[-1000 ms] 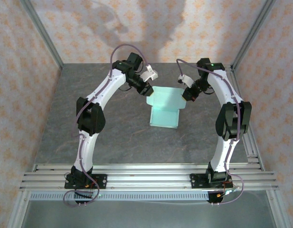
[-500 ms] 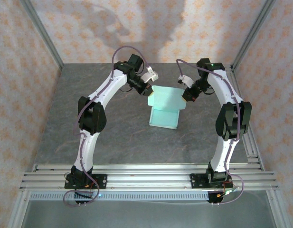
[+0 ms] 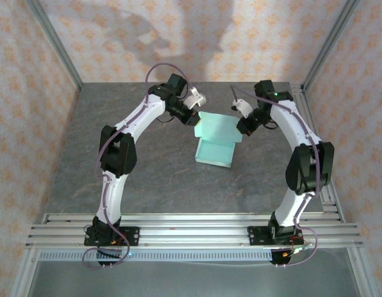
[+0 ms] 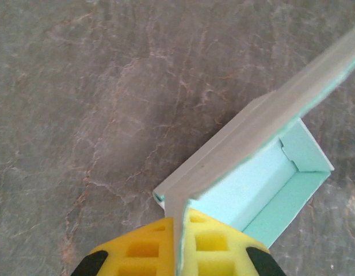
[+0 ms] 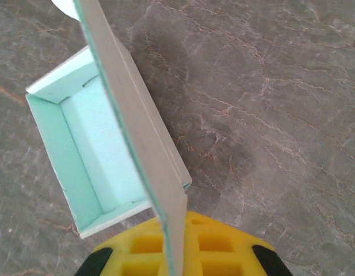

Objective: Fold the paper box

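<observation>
The pale mint-green paper box (image 3: 215, 141) sits mid-table as an open tray with its lid panel raised at the far side. My left gripper (image 3: 194, 119) is shut on the lid's left corner; in the left wrist view the yellow pads (image 4: 144, 247) pinch the thin card edge of the paper box (image 4: 263, 172). My right gripper (image 3: 241, 127) is shut on the lid's right corner. In the right wrist view the card of the paper box (image 5: 91, 144) runs down between the yellow pads (image 5: 217, 244), with the open tray to the left.
Grey marbled table (image 3: 147, 167) lies all round the box. Aluminium frame posts (image 3: 54, 43) and patterned walls enclose the cell. A rail (image 3: 197, 226) runs along the near edge by the arm bases.
The left gripper has closed on its lid corner; the right gripper is still shut on the other. The right arm's elbow has swung outward and nearer. The tray part has stayed in place.
</observation>
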`<state>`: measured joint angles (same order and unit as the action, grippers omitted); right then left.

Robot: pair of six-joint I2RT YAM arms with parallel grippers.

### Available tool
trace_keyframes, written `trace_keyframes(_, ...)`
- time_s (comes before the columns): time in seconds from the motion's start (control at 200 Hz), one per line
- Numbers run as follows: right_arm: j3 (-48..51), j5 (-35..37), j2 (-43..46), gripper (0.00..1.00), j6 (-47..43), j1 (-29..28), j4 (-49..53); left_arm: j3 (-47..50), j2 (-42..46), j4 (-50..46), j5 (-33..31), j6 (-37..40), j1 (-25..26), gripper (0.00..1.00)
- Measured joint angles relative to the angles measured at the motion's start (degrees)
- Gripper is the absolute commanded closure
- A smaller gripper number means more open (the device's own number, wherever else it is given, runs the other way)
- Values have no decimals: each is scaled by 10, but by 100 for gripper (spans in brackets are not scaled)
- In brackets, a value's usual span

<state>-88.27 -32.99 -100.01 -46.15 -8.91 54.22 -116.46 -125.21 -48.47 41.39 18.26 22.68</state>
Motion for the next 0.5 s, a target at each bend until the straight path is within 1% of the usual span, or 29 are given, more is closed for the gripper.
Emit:
trace_keyframes(0.13,70,38,49,100,73,-13,-101,14,18,41,-45,-48,11,100)
trace_keyframes(0.215,104,75,69,100,132,-14,-175,14,22,70,-77,-72,23,100)
trace_keyframes(0.38,169,137,86,100,225,-16,-310,14,22,103,-106,-117,40,100)
trace_keyframes(0.5,204,184,91,100,283,-30,-399,18,22,130,-130,-154,46,100)
